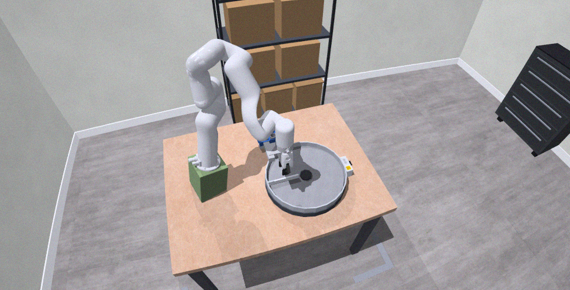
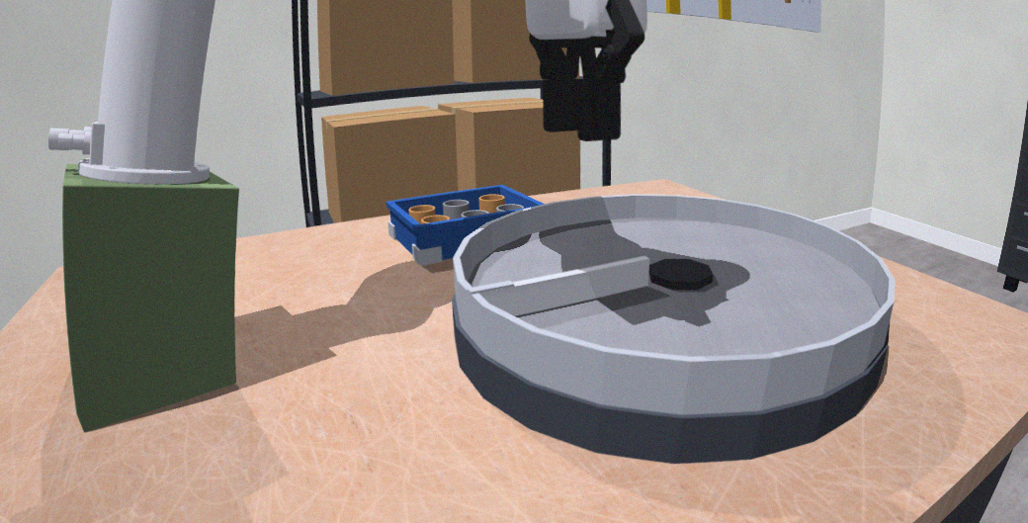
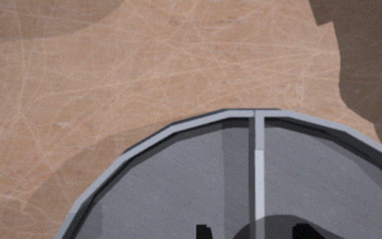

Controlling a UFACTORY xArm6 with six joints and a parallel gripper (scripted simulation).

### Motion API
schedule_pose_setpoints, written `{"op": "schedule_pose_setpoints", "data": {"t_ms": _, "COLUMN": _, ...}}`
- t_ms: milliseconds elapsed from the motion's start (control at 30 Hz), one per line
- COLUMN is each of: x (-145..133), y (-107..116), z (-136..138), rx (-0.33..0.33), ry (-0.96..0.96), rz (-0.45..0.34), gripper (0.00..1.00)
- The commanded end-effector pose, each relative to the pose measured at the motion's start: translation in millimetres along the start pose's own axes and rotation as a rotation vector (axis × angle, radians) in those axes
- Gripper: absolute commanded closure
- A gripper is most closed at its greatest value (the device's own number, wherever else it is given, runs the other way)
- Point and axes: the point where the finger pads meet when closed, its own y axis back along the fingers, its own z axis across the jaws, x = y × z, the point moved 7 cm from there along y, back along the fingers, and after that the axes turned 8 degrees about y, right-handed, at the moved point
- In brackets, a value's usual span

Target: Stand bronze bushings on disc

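My gripper (image 2: 581, 127) hangs high above the turntable (image 2: 676, 383), over the part of the disc (image 2: 777, 289) nearest my pedestal, with its fingers parted about halfway and nothing between them. In the wrist view the two dark fingertips peek in at the bottom edge, one on each side of the pale radial bar (image 3: 259, 164) that runs from the turntable's rim toward the middle. The black hub (image 2: 680, 273) sits at the centre of the grey disc, and the disc around it carries only the bar and my arm's shadow. The blue crate stands on the bench (image 2: 345, 411) just behind the turntable's rim, on the side toward the shelf rack (image 2: 301, 87). Inside it I can make out three bronze bushings (image 2: 491, 201), upright with their open ends up, and three steel bushings (image 2: 454, 206) mixed in between them. My arm rises from a green pedestal (image 2: 143, 303) at the bench's left side in the exterior view, well apart from the turntable. Cardboard boxes (image 2: 388, 30) fill the rack behind the bench.
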Motion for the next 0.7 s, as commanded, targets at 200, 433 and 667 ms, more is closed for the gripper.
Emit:
{"op": "schedule_pose_setpoints", "data": {"t_ms": 200, "x": -12.6, "y": -15.2, "z": 67.4, "rx": 0.003, "ry": 0.072, "rz": -0.003, "gripper": 0.52}}
{"op": "schedule_pose_setpoints", "data": {"t_ms": 433, "x": -21.0, "y": -27.7, "z": 119.6, "rx": 0.004, "ry": 0.126, "rz": -0.003, "gripper": 0.52}}
{"op": "schedule_pose_setpoints", "data": {"t_ms": 667, "x": -32.8, "y": -45.0, "z": 192.8, "rx": 0.005, "ry": 0.212, "rz": -0.003, "gripper": 0.52}}
